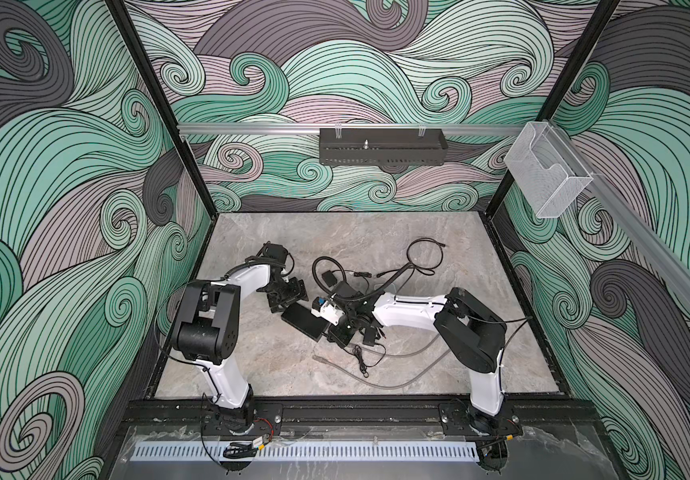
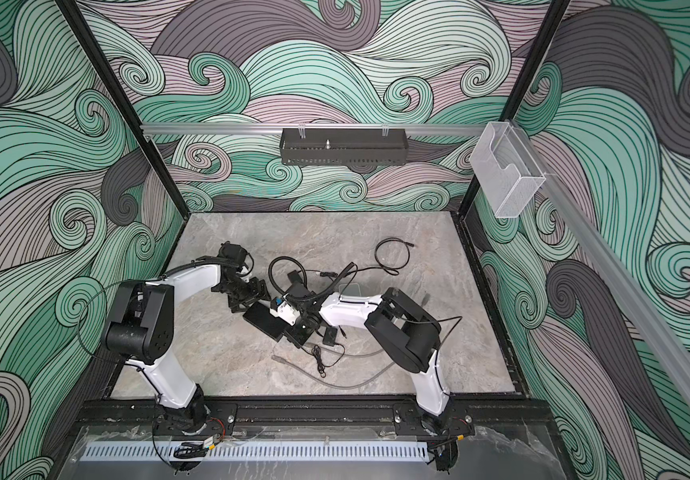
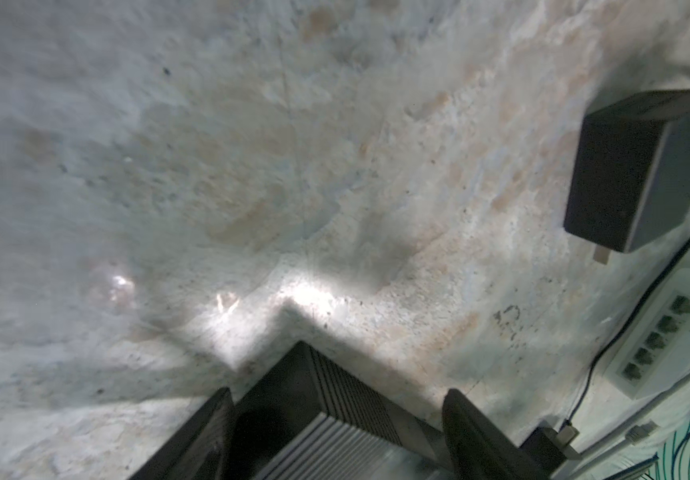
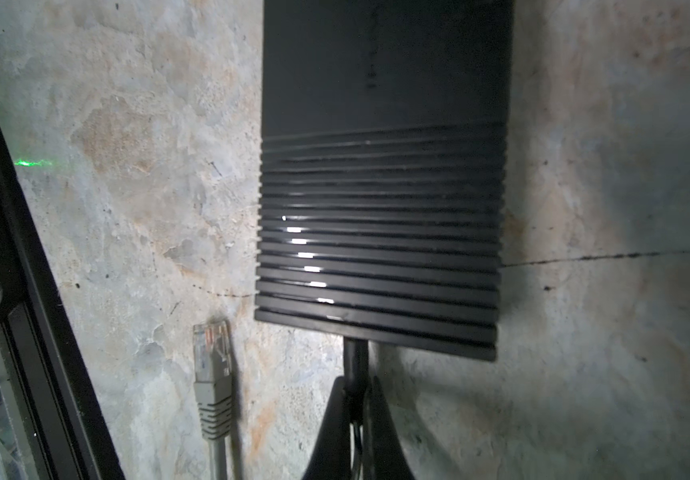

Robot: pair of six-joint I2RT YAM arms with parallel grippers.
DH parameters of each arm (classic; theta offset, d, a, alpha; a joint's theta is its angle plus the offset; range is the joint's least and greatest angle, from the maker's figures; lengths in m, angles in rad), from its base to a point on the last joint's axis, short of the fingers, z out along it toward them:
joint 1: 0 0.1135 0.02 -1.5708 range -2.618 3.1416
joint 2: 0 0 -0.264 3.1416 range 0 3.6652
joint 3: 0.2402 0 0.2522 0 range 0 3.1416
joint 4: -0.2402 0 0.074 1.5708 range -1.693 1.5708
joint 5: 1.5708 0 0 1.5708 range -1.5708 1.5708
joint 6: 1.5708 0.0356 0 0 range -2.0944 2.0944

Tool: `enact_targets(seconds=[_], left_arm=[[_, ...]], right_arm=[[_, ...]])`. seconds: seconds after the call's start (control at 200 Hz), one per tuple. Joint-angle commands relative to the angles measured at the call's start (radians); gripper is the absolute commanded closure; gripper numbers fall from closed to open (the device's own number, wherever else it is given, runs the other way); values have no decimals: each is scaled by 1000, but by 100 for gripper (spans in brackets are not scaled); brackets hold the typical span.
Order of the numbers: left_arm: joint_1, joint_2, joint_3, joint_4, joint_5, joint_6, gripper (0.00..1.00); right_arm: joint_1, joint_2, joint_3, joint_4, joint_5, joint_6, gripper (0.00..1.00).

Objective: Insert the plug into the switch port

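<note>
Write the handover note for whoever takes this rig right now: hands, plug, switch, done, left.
Left hand: fingers stand either side of the black switch's corner; whether they press it does not show.
Right hand: shut on the black plug, just behind its tip.
Plug: tip meets the edge at the switch's ribbed end; port hidden, seating unconfirmed.
Grey network cable: loose on the table beside the switch.
Done: plug grasped and brought to the switch.
Left: press home if unseated, check, release both hands.
</note>
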Motion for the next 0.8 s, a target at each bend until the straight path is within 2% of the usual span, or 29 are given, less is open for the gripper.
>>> enact_targets(seconds=[0.0, 0.475, 0.796], left_arm=[[-43, -13, -38, -36, 84, -35, 20], [-85, -27, -72, -48, 85, -22, 21], [-101, -40, -82, -34, 100, -38, 21]], right_arm=[[6, -12, 27, 74, 39, 5, 100], [2, 9, 144, -15, 59, -64, 100], [1, 49, 200, -27, 50, -65, 100]])
